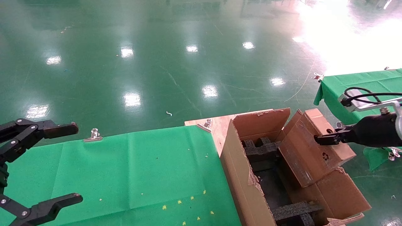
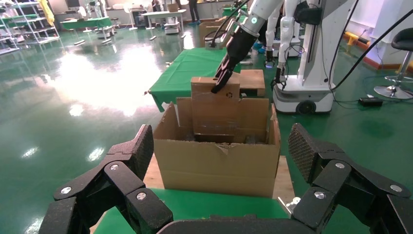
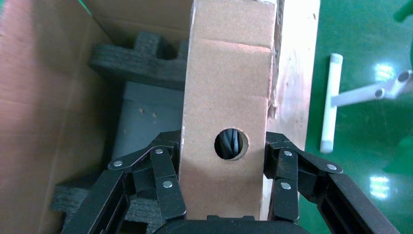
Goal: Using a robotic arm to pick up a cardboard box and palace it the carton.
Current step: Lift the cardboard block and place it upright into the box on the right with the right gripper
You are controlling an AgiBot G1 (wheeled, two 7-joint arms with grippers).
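Note:
The small cardboard box [image 1: 309,150], brown with a round hole and a recycling mark, leans tilted with its lower end inside the large torn-flapped carton [image 1: 238,175]. My right gripper [image 1: 325,139] is shut on the box's upper end. In the right wrist view the jaws [image 3: 224,163] clamp both sides of the box [image 3: 226,87] above the black foam inserts [image 3: 141,58]. My left gripper [image 1: 70,163] is open and empty over the green table. In its own view [image 2: 221,146] it faces the carton [image 2: 214,165], the box [image 2: 214,105] and the white arm [image 2: 253,19].
A green-clothed table [image 1: 141,172] lies left of the carton, held by metal clips [image 1: 93,135]. The carton stands on a wooden board [image 1: 216,125]. A second green table [image 1: 361,81] is at the right. A white tube [image 3: 331,102] lies on the floor.

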